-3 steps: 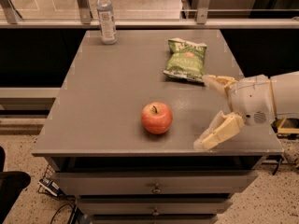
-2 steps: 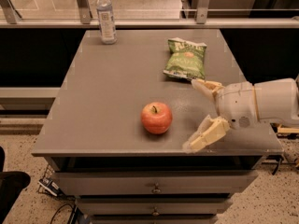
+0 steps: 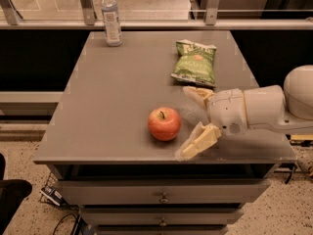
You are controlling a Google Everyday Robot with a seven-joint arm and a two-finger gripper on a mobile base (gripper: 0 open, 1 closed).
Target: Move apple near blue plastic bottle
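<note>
The apple point(image 3: 164, 123), red-orange with a short dark stem, sits on the grey table point(image 3: 112, 92) near its front edge. The blue plastic bottle point(image 3: 111, 16), clear with a white cap and label, stands upright at the table's far left corner, far from the apple. My gripper point(image 3: 186, 120) reaches in from the right, just right of the apple. It is open, with one cream finger point(image 3: 194, 94) behind and one finger point(image 3: 198, 142) in front. It holds nothing and does not touch the apple.
A green crinkled chip bag point(image 3: 195, 62) lies at the back right of the table, just beyond my gripper. Metal railing posts point(image 3: 88, 4) run behind the table. Drawers point(image 3: 161, 196) sit under the front edge.
My gripper has moved left toward the apple, still open. The apple, bottle and chip bag have not moved.
</note>
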